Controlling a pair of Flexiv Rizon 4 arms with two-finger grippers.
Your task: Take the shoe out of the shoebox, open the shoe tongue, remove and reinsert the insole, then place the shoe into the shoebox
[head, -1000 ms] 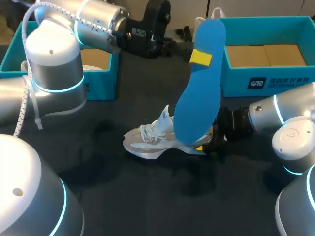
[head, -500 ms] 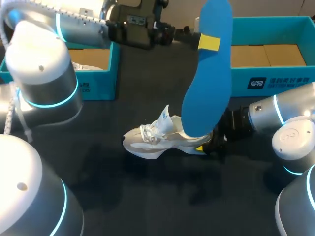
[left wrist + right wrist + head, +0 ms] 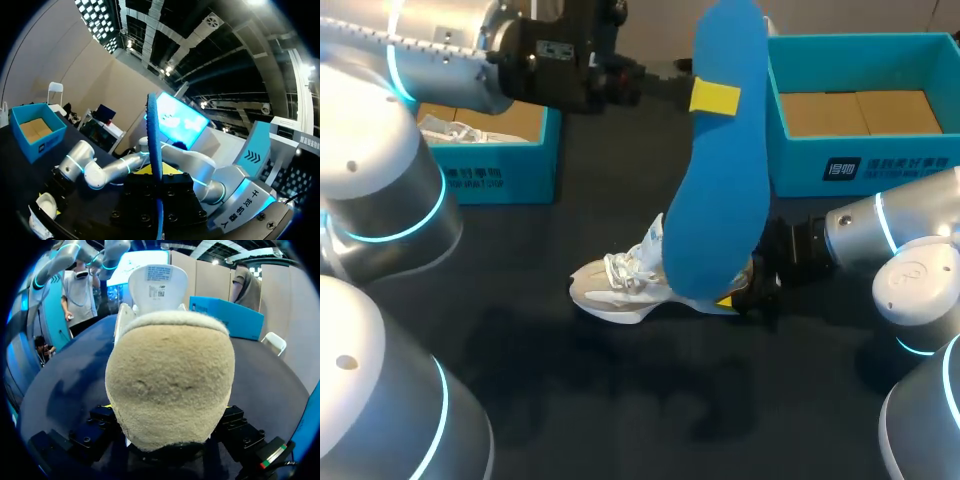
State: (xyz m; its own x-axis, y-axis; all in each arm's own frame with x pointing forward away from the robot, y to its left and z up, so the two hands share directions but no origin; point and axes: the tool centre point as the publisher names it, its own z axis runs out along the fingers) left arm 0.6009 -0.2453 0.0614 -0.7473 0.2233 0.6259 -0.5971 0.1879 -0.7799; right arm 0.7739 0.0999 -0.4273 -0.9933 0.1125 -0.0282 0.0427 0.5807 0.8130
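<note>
My left gripper [image 3: 714, 98] is clamped on the flat, blue foam insole [image 3: 720, 200], which stands upright above the white laced shoe [image 3: 620, 285], its rounded lower end near the shoe's heel. My right gripper [image 3: 740, 297] pinches that fuzzy, domed heel from both sides.

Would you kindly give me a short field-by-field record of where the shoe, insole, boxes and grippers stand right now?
insole: blue, held upright, lower end near the shoe
left gripper: shut on the insole near its upper end
shoe: white, on the table, outside both boxes
right gripper: shut on the shoe's heel
right shoebox: teal, open, no shoe seen inside
left shoebox: teal, open, something white inside
</note>
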